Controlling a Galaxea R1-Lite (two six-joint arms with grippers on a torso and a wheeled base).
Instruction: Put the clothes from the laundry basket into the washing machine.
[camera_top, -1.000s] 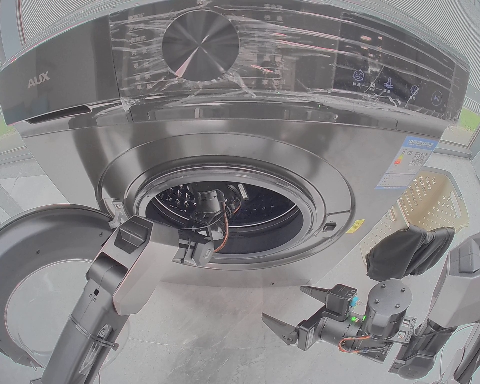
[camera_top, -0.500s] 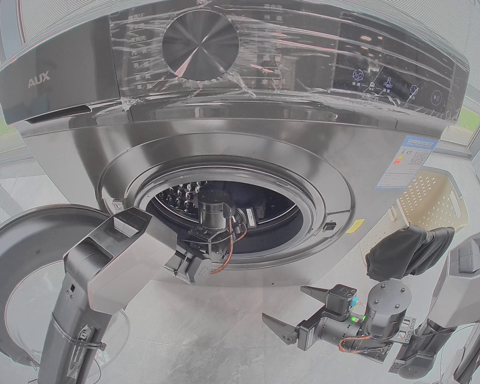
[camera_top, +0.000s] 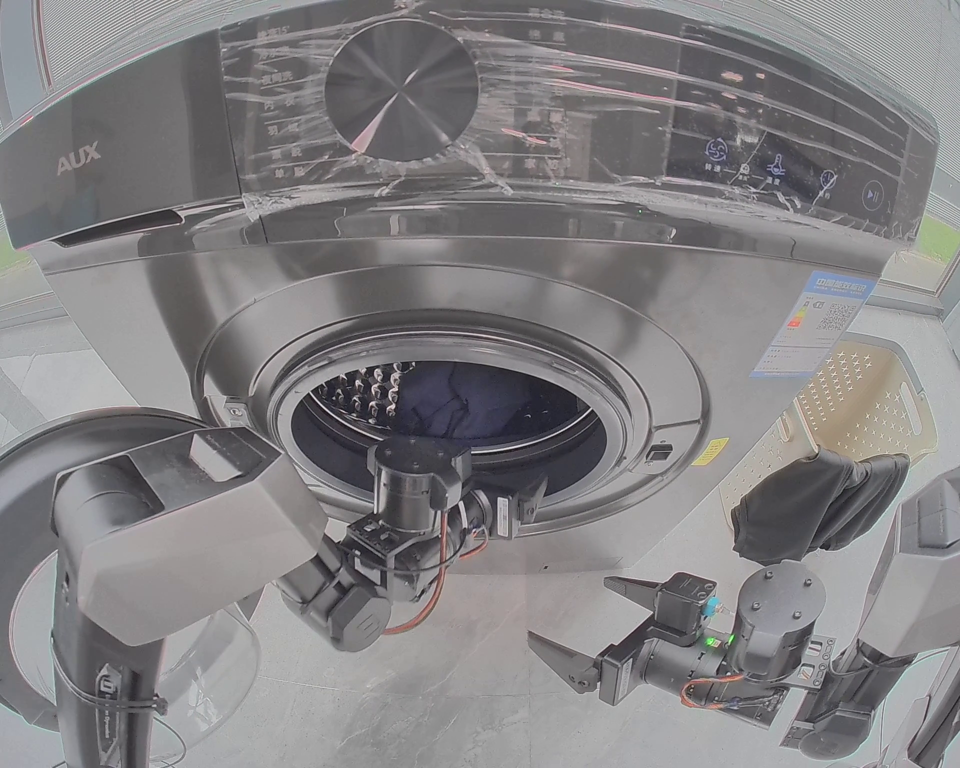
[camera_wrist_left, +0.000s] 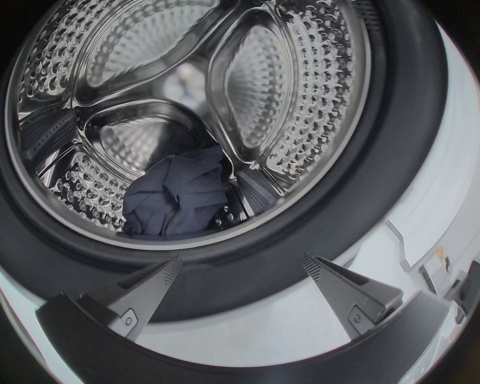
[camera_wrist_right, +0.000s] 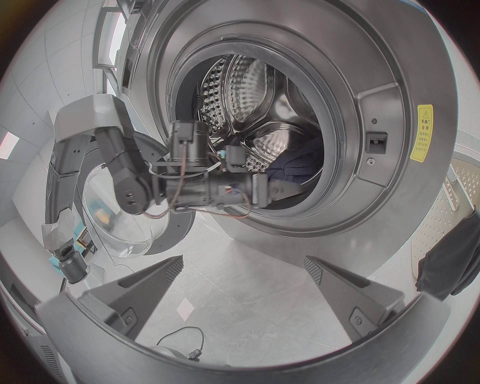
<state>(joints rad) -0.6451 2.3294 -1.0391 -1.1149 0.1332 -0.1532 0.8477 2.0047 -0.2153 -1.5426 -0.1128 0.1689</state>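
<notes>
the washing machine stands open. at its 4 o'clock the laundry basket carries a black garment over its rim. a navy garment lies in the drum. the left gripper, spread, hangs at the opening's 6 o'clock; the right gripper, also spread, at 5 o'clock.

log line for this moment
left pincer open at steel drum mouth; right pincer open, empty; crumpled navy garment in drum; black garment draped over cream perforated basket

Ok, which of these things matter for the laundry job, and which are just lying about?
Job: washing machine, navy garment in the drum, laundry basket, black garment over its rim, left gripper, right gripper.
Just there: floor cable, energy label.
</notes>
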